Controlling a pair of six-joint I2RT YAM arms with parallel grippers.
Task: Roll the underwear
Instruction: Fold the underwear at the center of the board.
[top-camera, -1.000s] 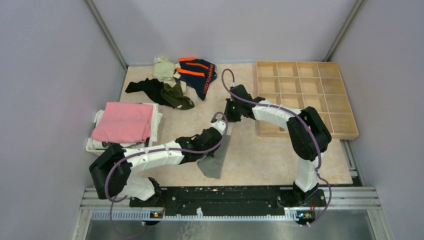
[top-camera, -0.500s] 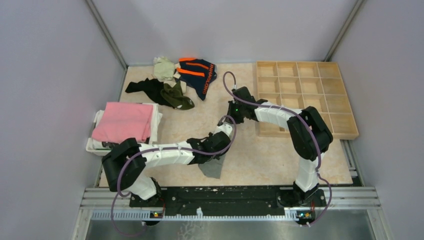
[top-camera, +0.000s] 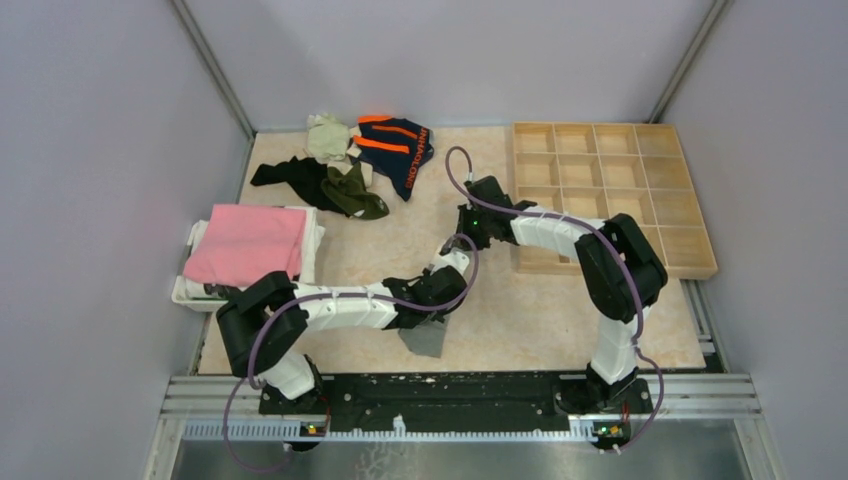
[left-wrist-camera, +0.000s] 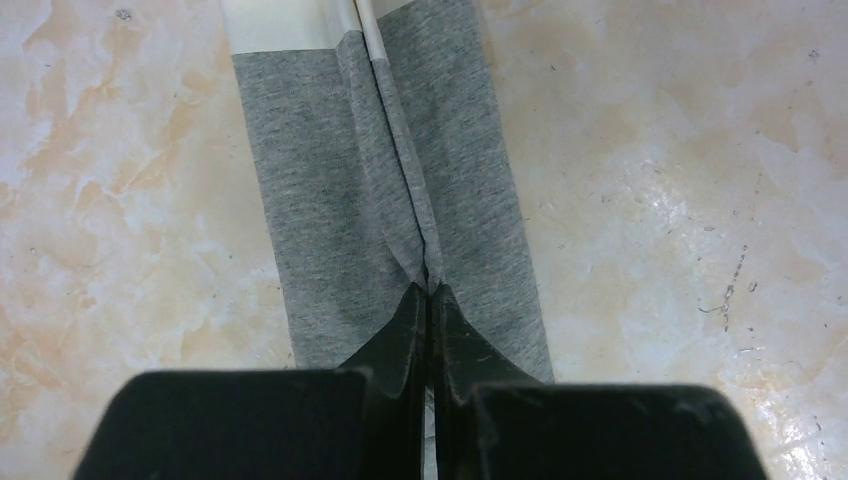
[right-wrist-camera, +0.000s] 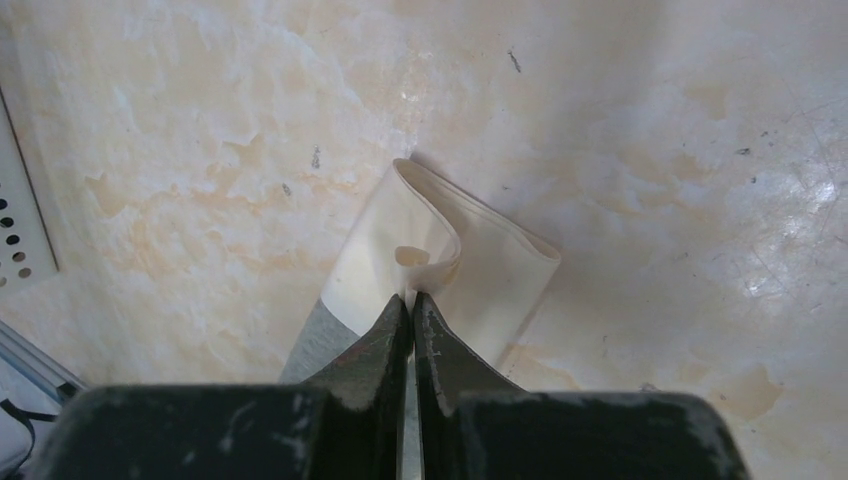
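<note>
Left hand (left-wrist-camera: 430, 289), clamped on a ridge of the grey underwear (left-wrist-camera: 300, 200), had shifted slightly along the strip on the desk (left-wrist-camera: 650, 200); right hand (right-wrist-camera: 412, 297) pinched its white waistband (right-wrist-camera: 500, 270). Pulled straight, it looked ready for rolling.

The grey underwear (left-wrist-camera: 300, 200) lies folded lengthwise, other pairs (top-camera: 352, 190) heaped beyond.

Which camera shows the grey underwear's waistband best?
Right wrist: the cream waistband fills mid-frame, pinched by the right end effector. Left wrist shows only a strip at the top edge; overhead, the arms hide it.
</note>
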